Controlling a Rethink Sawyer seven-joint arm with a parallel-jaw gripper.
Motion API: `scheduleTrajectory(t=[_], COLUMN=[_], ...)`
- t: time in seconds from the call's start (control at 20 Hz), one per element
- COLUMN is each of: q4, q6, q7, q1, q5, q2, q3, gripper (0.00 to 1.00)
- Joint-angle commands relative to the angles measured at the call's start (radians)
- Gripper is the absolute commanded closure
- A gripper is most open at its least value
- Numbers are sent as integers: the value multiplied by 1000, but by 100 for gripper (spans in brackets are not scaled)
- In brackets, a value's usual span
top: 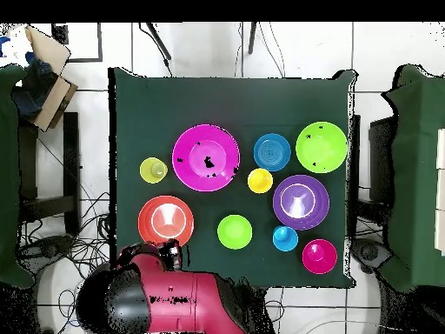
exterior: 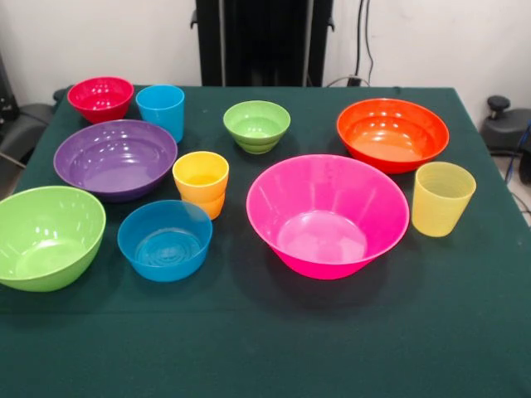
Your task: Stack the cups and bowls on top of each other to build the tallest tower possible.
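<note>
All the bowls and cups sit apart on the green counter [exterior: 465, 332], except two orange-yellow cups, stacked together. The big pink bowl [exterior: 328, 214] is in the middle. The robot arm [top: 165, 300] is pulled back, and I cannot tell how its jaws are.

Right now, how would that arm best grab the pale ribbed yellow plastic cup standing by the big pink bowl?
Probably from straight above, pinching one side of the rim. The pale ribbed yellow plastic cup stands upright, mouth open, apart from the big glossy pink plastic bowl and the glossy orange plastic bowl, so its thin wall is free all round.
</note>
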Motion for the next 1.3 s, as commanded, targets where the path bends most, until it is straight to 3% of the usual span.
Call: scheduleTrajectory(t=[0.05,0.2,0.6,1.15,1.3], q4=[51,70,70,30,41], q6=[-72,-225,-400,-414,-469], q7=[171,185,219,263,271], q1=[-23,-48,-45,40,13], q5=[6,-5,-23,-15,-14], q2=[47,134,275,330,364], q3=[1,33,43,-48,-24], gripper=[0,0,0,0,0])
